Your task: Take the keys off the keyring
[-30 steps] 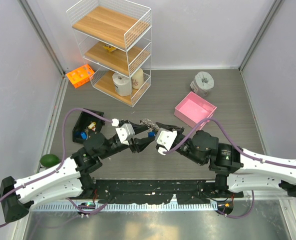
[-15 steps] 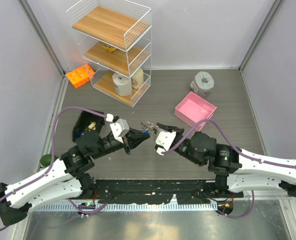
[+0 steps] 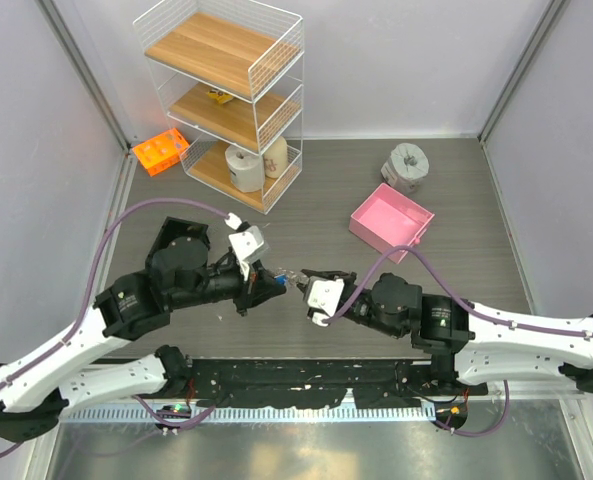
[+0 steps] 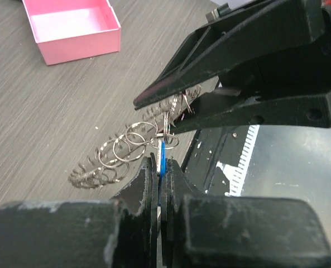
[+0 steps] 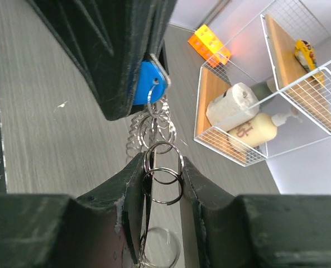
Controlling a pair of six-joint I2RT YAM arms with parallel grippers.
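Two grippers meet nose to nose over the grey table (image 3: 336, 195), near its front edge. The left gripper (image 3: 279, 282) is clenched on the blue-headed key (image 4: 162, 159). In the left wrist view its two fingers (image 4: 145, 184) press flat on both sides of the blue head, and only a thin blue strip shows between them. From this key a small silver ring leads to the keyring (image 4: 133, 146), which looks here like a row of silver wire loops, one beside the other.

The right gripper (image 3: 304, 279) grasps the keyring at the other end. In the right wrist view one round loop sits between its fingers (image 5: 130, 187) and touches both of them. The keyring therefore hangs between the two grippers, above the table. The loops (image 4: 92, 170), small silver ones packed like teeth, form a long coil. I cannot tell if the lowest ones touch the table.

An open pink box (image 3: 391, 220) stands behind the right gripper, well apart from it, and a grey roll (image 3: 408, 165) stands beyond the box. At the far left there is a white wire shelf (image 3: 231, 95) with a paper roll (image 3: 243, 165) and a bottle (image 3: 275, 158) on its lowest board. An orange rack (image 3: 161, 152) lies just beside the shelf. A green round thing (image 3: 98, 321) lies at the left edge of the table.
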